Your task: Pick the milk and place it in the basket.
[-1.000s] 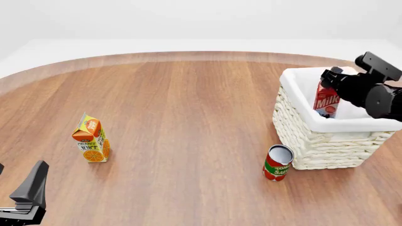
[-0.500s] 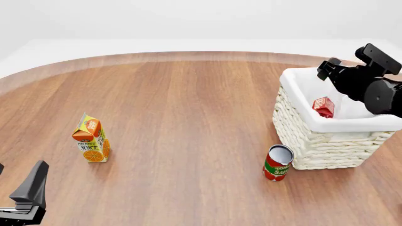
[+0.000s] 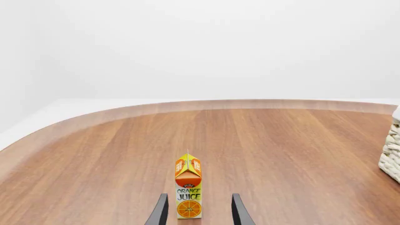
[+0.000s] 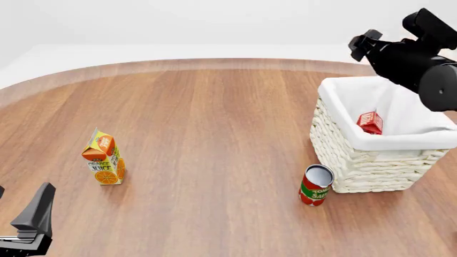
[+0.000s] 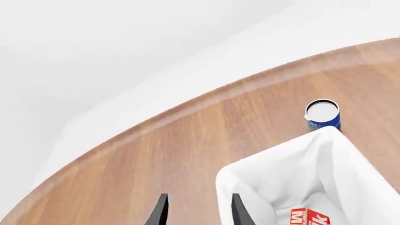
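Observation:
The milk (image 4: pixel 369 122) lies inside the basket (image 4: pixel 360 167), with only its red top showing above the white cloth lining. In the right wrist view the milk (image 5: pixel 308 218) rests low in the basket's lining (image 5: pixel 293 173). My right gripper (image 4: pixel 363 42) hangs open and empty in the air above the basket's far left corner, clear of the carton. Its fingers (image 5: pixel 160 212) are spread with nothing between them. My left gripper (image 4: pixel 25 193) stays open near the table's front left edge, far from the basket.
An orange juice carton (image 4: pixel 104 158) stands upright at the left, straight ahead of the left fingers (image 3: pixel 159 212). A red tomato sauce can (image 4: pixel 315 185) stands against the basket's front left corner. A blue can (image 5: pixel 323 114) stands beyond the basket.
The right gripper let go of the milk, which dropped into the basket. It then rose up and back away from the basket. The left arm has not moved.

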### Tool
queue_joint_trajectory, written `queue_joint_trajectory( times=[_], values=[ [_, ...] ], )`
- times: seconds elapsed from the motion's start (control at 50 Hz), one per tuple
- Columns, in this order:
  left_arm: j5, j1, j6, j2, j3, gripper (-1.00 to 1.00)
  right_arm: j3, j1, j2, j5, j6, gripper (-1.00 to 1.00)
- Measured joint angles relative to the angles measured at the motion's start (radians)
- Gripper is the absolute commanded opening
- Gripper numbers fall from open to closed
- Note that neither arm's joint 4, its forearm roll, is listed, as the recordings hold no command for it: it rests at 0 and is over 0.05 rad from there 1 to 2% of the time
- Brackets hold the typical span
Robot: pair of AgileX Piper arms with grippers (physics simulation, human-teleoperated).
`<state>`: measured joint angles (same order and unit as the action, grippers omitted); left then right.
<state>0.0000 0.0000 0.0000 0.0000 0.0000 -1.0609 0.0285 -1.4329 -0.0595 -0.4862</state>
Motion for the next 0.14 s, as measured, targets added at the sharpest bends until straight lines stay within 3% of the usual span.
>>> queue_joint_trajectory(
  times=[0.14],
  values=[
    [0.000, 0.000, 0.000, 0.000, 0.000, 1.00, -0.044, 0.071, 0.047, 0.027, 0.009, 1.00]
  ],
)
